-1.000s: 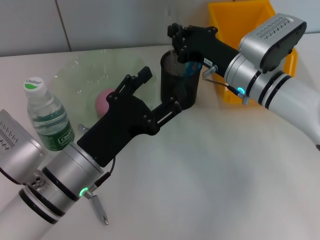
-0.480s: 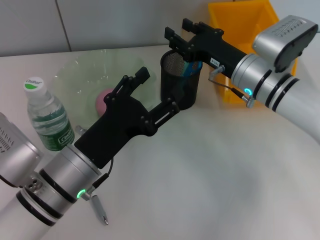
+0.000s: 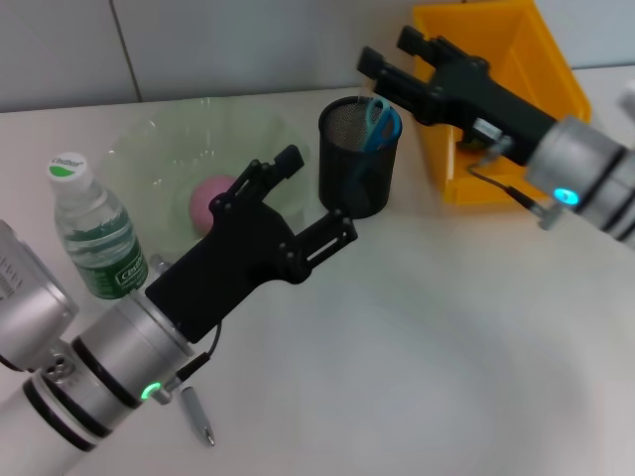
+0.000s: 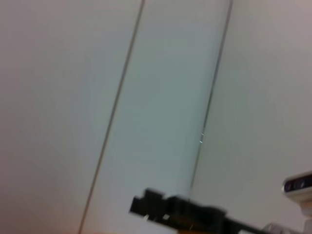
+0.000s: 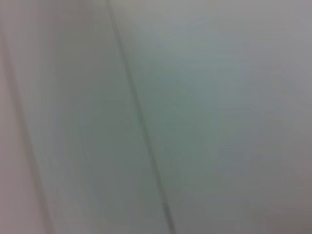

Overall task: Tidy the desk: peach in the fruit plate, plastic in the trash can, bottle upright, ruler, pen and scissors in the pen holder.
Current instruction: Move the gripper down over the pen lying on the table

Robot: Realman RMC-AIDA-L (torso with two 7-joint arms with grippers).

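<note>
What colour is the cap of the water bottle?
The cap of the bottle is white with a green mark, best seen in the head view.

1 bottle (image 3: 91, 230), 1 peach (image 3: 210, 199), 1 plate (image 3: 164, 157), 1 pen holder (image 3: 358, 159), 1 yellow bin (image 3: 501, 94), 2 grippers.

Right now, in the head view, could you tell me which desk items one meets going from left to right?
bottle → peach in the fruit plate → pen holder with the scissors → yellow bin.
</note>
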